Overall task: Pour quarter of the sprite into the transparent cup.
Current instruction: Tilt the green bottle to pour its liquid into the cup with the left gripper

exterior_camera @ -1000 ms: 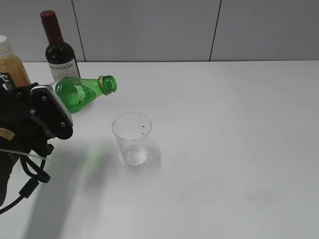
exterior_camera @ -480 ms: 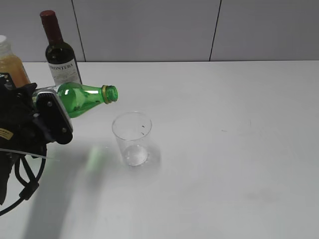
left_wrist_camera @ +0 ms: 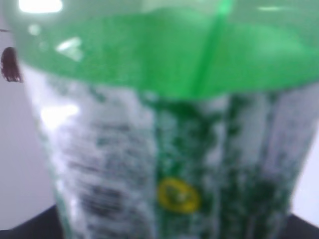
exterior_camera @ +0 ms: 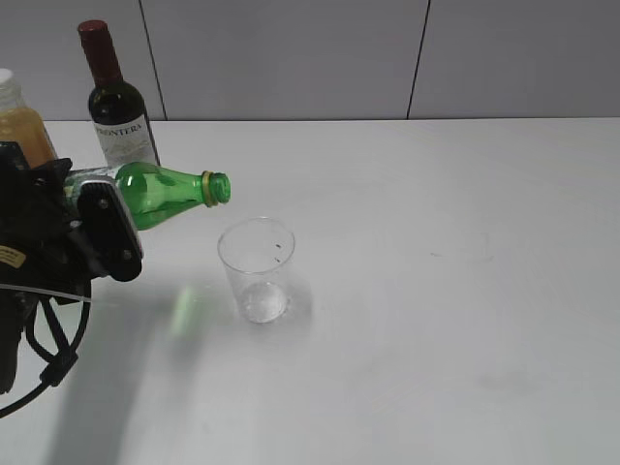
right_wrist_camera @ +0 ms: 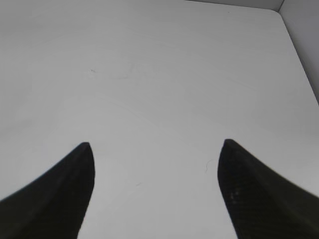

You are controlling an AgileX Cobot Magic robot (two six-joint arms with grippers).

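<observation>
The left gripper [exterior_camera: 82,218] grasps the sprite [exterior_camera: 165,192] almost horizontal, its mouth just up-left of the transparent cup [exterior_camera: 257,269] rim, not over it; the right gripper [right_wrist_camera: 154,154] is released, far away.

The white table [exterior_camera: 436,291] carries three things. The cup [exterior_camera: 257,268] stands upright near the middle-left. The wine bottle [exterior_camera: 116,102] stands at the far left edge, near the wall. The juice bottle [exterior_camera: 19,121] stands just left of it, partly cut off.
</observation>
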